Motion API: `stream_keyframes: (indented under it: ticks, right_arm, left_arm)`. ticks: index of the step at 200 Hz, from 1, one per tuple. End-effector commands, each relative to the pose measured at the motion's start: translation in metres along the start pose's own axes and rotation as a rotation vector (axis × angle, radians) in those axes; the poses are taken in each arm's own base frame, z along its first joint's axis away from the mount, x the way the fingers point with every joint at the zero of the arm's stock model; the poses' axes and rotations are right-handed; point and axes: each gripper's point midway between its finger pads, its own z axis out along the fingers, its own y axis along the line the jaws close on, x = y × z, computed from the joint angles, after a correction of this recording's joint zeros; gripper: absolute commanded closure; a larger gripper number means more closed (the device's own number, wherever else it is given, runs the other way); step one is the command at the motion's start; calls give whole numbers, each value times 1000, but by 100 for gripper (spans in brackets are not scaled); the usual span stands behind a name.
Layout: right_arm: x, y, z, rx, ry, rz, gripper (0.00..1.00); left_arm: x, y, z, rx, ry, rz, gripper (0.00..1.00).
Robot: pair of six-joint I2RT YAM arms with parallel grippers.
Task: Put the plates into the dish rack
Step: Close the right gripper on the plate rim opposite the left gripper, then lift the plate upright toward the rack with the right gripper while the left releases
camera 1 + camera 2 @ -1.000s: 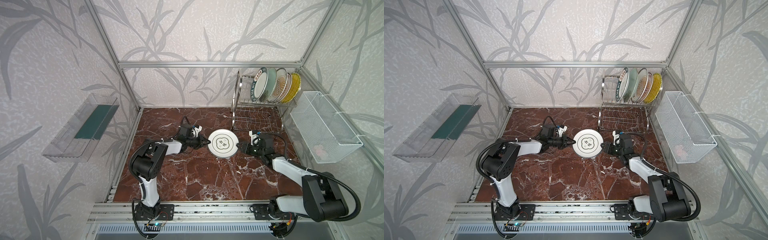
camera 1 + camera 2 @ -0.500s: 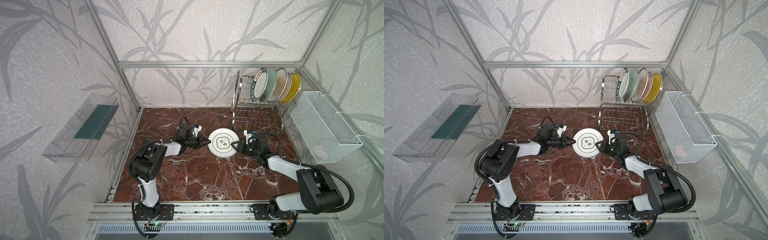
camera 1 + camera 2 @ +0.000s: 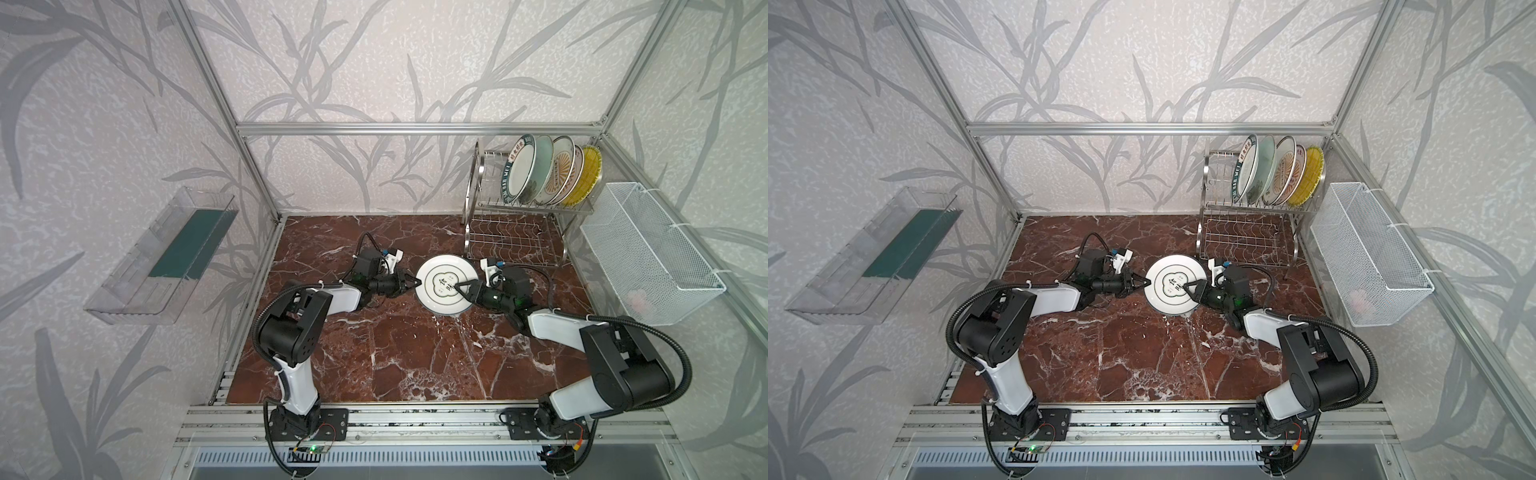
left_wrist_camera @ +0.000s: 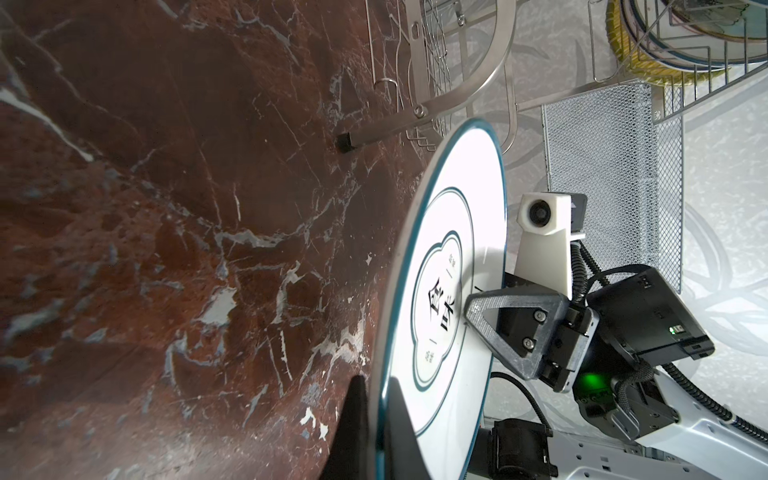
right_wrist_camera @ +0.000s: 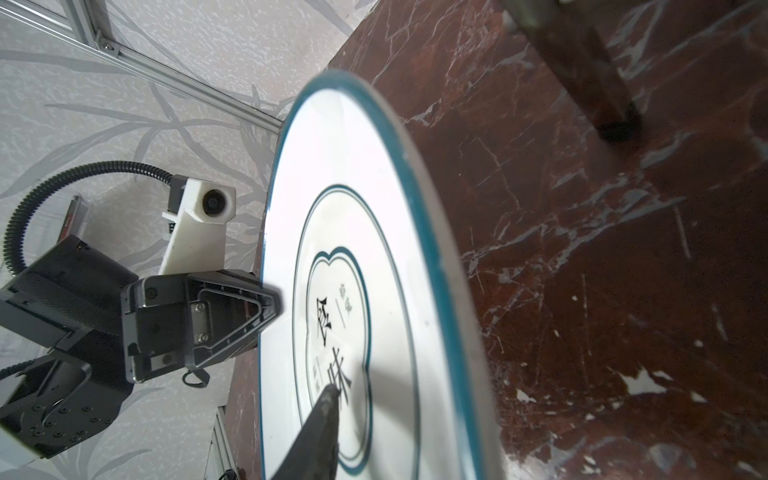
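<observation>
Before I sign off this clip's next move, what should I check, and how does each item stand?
1. The left gripper is clamped on the plate at its rim: ok.
2. The right gripper has a finger across the plate's face: ok.
3. The right gripper is fully closed on the plate: not yet.
4. The dish rack has its lower tier free: ok.
5. The five racked plates stand in the upper slots, away from both arms: ok.

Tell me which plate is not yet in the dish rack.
The white plate with the green cloud emblem; the other five stand upright in the dish rack.
</observation>
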Motion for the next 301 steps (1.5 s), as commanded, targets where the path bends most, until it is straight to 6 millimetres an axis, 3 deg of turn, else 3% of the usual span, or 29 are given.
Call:
stream_keyframes:
  ticks: [1, 84, 105, 122, 173, 219, 257, 301]
  right_arm:
    - [-9, 19, 3, -72, -15, -24, 71]
    - [-8, 24, 4, -101, -12, -17, 88]
    - [-9, 25, 4, -106, -14, -20, 100]
    - [-10, 26, 3, -103, -12, -28, 100]
    - [-22, 36, -5, -61, -32, -100, 100]
    - [-43, 52, -26, 16, -89, -224, 100]
    - [-67, 72, -56, 94, -190, -322, 100]
    - [-94, 107, -91, 133, -291, -433, 100]
  left_arm:
    - [-8, -30, -7, 79, -20, 73, 100]
    - [-8, -31, -8, 83, -20, 75, 100]
    - [-8, -31, -8, 80, -22, 73, 100]
    - [-8, -29, -8, 71, -21, 65, 100]
    - [-6, -21, -12, 9, -30, 71, 69]
    - [-11, -13, -24, -51, -68, 70, 58]
    - [-18, -9, -36, -58, -103, 62, 58]
    - [-18, -4, -48, -141, -129, 91, 59]
